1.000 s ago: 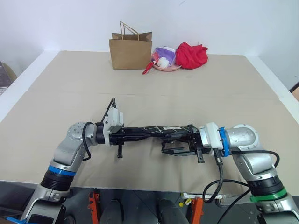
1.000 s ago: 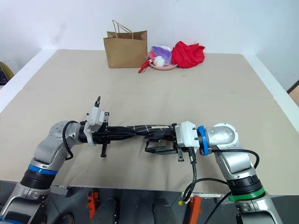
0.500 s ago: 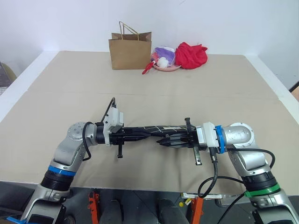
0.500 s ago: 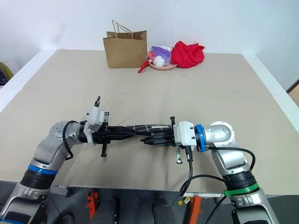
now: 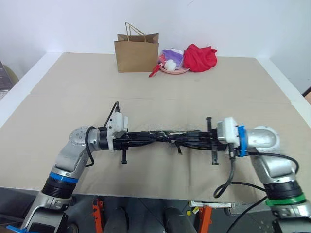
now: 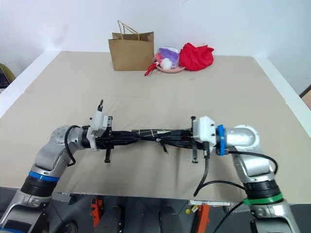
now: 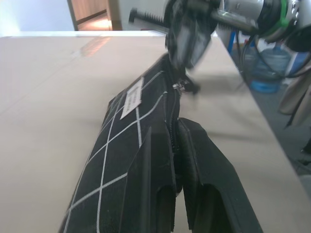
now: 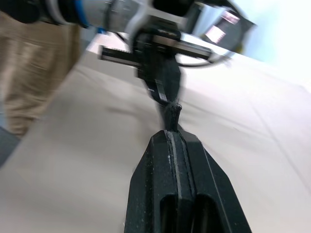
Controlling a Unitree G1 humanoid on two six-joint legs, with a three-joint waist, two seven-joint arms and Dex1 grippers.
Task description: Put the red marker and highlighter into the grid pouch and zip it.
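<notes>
The right gripper holds the zipper pull, and the left [image 5: 146,139] gripper clamps the pouch [image 7: 124,145]; its white label [image 7: 131,97] seems unreadable.

The grid pouch [image 5: 160,135] is hanging stretched above the table [image 5: 58,97], at its near edge. The left gripper [image 5: 146,139] is clamping the pouch's left end, and the right gripper [image 5: 187,140] is pinching its zipper pull, the two pointing toward each other. A small cord [image 5: 179,148] is dangling below the middle of the pouch. Well behind the pouch, at the table's far edge, the brown paper bag [image 5: 136,52] is standing, with a plate of items [image 5: 174,69] to its right and the cloth bundle [image 5: 199,57] right of that.
</notes>
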